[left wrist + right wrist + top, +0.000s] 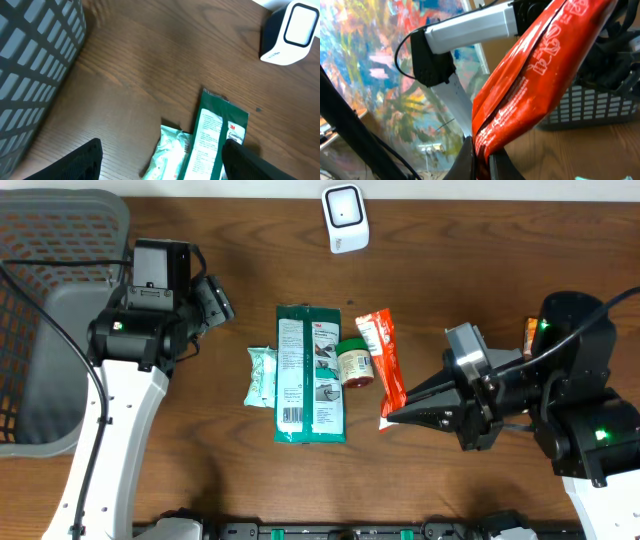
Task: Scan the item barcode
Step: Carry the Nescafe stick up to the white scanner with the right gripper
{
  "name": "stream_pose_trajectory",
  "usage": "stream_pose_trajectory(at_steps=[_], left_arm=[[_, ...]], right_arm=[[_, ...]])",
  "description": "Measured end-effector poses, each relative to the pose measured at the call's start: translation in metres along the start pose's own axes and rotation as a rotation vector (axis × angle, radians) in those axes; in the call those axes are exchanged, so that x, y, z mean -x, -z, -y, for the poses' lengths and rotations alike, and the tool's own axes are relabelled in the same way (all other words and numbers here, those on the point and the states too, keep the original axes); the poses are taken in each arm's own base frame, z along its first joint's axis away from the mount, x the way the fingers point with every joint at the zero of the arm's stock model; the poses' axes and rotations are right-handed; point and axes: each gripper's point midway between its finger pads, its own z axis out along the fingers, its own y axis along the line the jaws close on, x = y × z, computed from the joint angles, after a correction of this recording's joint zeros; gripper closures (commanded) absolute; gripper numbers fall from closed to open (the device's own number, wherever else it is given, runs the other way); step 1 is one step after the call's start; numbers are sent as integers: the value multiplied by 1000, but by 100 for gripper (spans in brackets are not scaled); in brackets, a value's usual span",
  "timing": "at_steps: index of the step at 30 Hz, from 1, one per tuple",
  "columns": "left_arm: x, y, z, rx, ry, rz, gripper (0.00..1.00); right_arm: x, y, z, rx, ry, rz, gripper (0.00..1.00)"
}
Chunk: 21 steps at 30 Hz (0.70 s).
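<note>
The right tool [392, 418] pinches a red packet [383, 352], left tool [216, 301] agape

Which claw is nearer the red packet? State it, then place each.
Right. The right claw is shut on the lower end of the red packet; the left claw hangs open far off, beyond the green pack, near the basket.

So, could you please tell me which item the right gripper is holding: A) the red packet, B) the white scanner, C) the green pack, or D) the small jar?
A: the right gripper is pinched shut on the lower end of the red packet, while the green pack and the jar lie apart from it.
</note>
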Motion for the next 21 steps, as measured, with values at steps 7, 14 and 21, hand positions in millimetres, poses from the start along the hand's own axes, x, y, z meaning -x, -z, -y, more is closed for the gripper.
stream_pose_trajectory(at_steps=[7, 14, 21], left_arm=[[0, 0, -1, 3, 0, 1, 23], [20, 1, -9, 47, 14, 86, 16], [38, 2, -21, 72, 50, 150, 16]], right_arm=[[15, 0, 1, 4, 30, 6, 99], [2, 2, 30, -160, -153, -7, 99], [-54, 32, 130, -622, -409, -113, 99]])
